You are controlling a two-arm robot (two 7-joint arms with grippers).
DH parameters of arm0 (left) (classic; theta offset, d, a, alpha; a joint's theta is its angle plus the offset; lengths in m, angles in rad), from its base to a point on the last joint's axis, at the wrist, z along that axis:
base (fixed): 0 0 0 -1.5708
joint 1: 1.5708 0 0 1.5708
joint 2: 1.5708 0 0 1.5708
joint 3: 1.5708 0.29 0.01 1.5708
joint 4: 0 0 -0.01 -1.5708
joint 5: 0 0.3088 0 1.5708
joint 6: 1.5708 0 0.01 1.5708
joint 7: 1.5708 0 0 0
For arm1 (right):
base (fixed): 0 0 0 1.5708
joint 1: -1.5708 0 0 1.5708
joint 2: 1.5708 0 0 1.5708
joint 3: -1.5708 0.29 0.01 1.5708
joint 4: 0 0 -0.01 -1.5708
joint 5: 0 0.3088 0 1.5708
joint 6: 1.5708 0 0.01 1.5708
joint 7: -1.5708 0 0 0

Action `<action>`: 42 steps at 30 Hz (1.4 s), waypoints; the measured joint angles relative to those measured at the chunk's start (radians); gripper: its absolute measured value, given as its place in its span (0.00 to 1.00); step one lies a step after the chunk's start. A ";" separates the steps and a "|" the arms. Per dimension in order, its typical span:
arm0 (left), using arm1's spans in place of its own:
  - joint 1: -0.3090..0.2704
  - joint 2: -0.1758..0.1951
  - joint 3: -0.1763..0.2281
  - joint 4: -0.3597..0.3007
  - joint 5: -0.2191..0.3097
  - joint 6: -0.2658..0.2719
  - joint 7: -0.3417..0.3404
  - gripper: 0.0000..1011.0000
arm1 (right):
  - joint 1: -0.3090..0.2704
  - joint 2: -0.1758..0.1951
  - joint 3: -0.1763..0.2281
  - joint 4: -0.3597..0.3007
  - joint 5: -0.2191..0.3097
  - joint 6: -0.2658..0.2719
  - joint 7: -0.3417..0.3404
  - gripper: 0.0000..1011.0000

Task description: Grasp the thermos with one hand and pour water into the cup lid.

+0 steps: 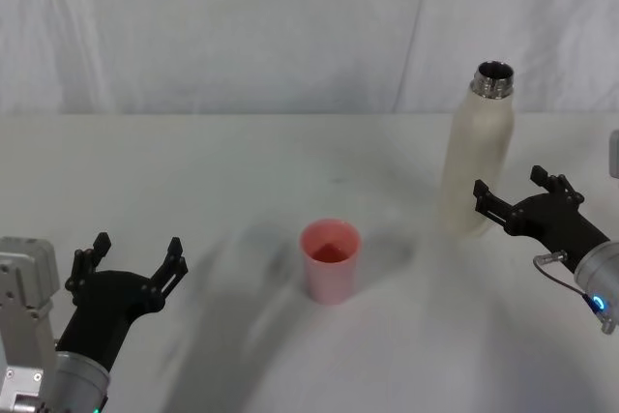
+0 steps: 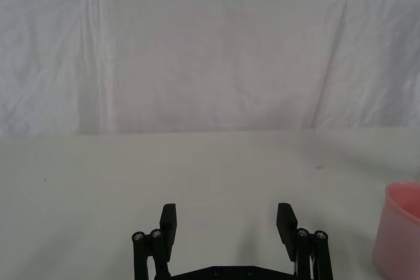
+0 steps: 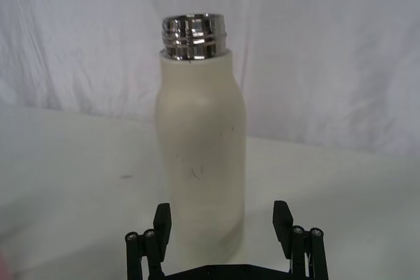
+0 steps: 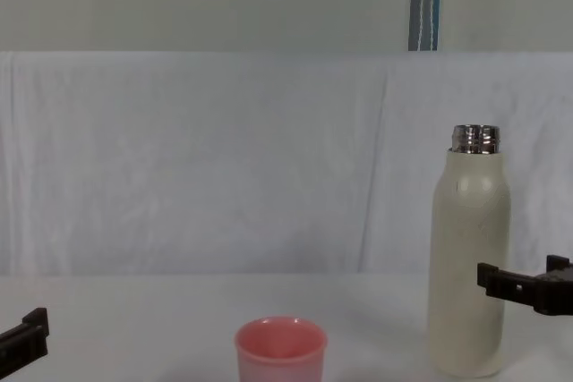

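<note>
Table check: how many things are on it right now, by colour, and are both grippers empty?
Cream-white: 1, the thermos, upright, cap off.
Pink: 1, the cup lid, upright, apart from the thermos.
Total: 2.
Right gripper open, fingers just short of the thermos, not closed on it. Left gripper open, empty.
</note>
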 joint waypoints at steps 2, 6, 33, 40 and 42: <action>0.000 0.000 0.000 0.000 0.000 0.000 0.000 0.99 | -0.007 -0.002 0.001 -0.010 -0.006 -0.002 -0.006 0.99; 0.000 0.000 0.000 0.000 0.000 0.000 0.000 0.99 | -0.029 -0.010 0.008 -0.036 -0.019 -0.014 -0.024 0.99; 0.000 0.000 0.000 0.000 0.000 0.000 0.000 0.99 | -0.135 -0.053 0.038 -0.119 -0.130 -0.120 -0.060 0.99; 0.000 0.000 0.000 0.000 0.000 0.000 0.000 0.99 | -0.151 -0.064 0.035 -0.133 -0.155 -0.123 -0.059 0.99; 0.000 0.000 0.000 0.000 0.000 0.000 0.000 0.99 | -0.157 -0.069 0.035 -0.138 -0.158 -0.123 -0.059 0.99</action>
